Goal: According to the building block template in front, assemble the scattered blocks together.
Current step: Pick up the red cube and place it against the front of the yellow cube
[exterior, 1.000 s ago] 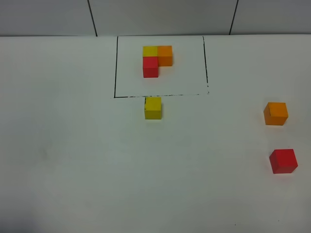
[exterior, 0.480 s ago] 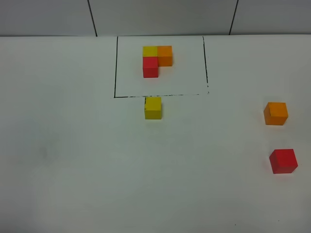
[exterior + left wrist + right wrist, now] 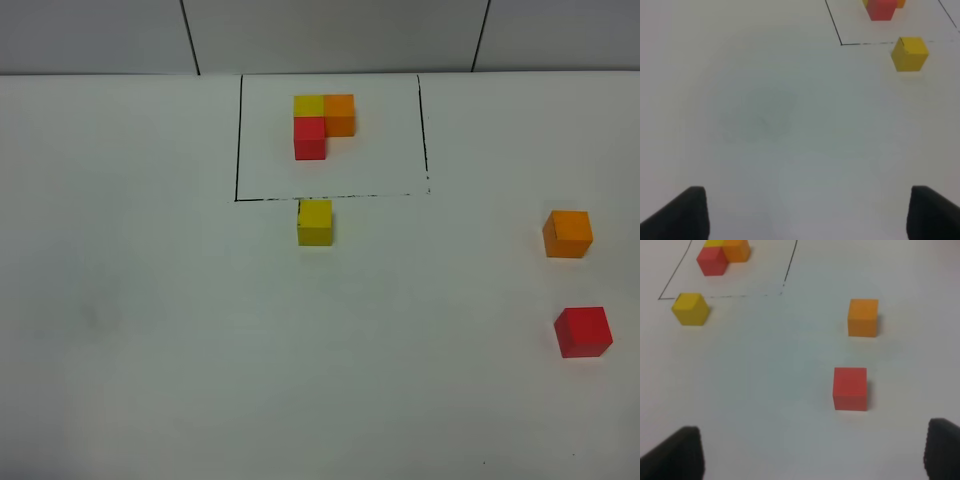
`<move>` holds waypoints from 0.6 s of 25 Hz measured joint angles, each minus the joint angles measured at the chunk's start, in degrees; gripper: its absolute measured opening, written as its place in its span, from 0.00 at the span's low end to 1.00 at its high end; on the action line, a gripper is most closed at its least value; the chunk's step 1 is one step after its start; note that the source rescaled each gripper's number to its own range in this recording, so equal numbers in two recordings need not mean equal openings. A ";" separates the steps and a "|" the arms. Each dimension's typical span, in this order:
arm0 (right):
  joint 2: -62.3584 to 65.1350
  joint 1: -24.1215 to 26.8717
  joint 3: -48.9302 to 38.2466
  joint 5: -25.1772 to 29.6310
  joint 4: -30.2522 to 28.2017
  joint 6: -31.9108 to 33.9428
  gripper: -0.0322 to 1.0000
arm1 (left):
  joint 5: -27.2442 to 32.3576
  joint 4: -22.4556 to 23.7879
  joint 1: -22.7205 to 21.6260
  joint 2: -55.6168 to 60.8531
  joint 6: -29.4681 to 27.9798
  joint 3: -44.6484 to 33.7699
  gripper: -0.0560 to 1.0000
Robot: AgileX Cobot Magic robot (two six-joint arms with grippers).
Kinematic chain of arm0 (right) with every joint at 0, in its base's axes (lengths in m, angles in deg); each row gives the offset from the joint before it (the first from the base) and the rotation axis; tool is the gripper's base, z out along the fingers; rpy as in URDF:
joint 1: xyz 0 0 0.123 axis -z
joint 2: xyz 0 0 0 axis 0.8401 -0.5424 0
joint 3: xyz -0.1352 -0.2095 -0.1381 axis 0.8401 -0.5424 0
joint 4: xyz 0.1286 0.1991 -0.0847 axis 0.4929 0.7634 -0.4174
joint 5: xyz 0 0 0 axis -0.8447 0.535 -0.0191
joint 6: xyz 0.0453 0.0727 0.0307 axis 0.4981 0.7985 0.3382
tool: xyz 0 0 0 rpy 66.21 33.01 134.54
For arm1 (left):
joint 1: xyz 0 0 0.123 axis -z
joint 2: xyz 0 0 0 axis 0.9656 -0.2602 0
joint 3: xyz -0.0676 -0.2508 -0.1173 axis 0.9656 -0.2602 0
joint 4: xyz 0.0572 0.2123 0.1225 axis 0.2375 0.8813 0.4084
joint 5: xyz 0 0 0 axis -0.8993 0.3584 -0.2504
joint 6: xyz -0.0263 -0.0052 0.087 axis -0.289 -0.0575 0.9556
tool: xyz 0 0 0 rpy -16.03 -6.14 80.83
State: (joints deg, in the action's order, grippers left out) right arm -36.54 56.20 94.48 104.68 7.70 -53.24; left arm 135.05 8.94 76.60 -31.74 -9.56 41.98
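Observation:
The template (image 3: 322,125) is a joined yellow, orange and red cluster inside a black-lined rectangle at the back of the table. The loose yellow cube (image 3: 315,222) sits just in front of the rectangle's front line. The loose orange cube (image 3: 568,234) and red cube (image 3: 583,332) lie apart at the far right. Neither gripper shows in the exterior view. In the left wrist view the left gripper (image 3: 807,215) is open and empty, far from the yellow cube (image 3: 910,53). In the right wrist view the right gripper (image 3: 812,450) is open and empty, nearest the red cube (image 3: 850,388), with the orange cube (image 3: 863,317) beyond.
The white table (image 3: 150,330) carries only these blocks. A grey panelled wall (image 3: 330,35) runs along the table's back edge. The red and orange cubes lie close to the right border of the exterior view.

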 joint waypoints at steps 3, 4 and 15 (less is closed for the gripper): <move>0.00 0.00 0.00 0.00 0.00 0.00 0.80 | 0.00 1.35 0.00 0.00 -1.64 0.00 0.75; 0.00 0.00 0.00 0.00 0.00 0.00 0.80 | 0.00 1.59 0.00 0.00 -2.00 0.00 0.75; 0.00 0.00 0.00 0.00 0.00 0.00 0.80 | 0.00 2.04 0.00 0.05 -2.43 0.00 0.75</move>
State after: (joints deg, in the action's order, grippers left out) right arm -36.54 56.20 94.48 104.68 7.70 -53.24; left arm 135.05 10.98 76.60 -31.69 -11.99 41.98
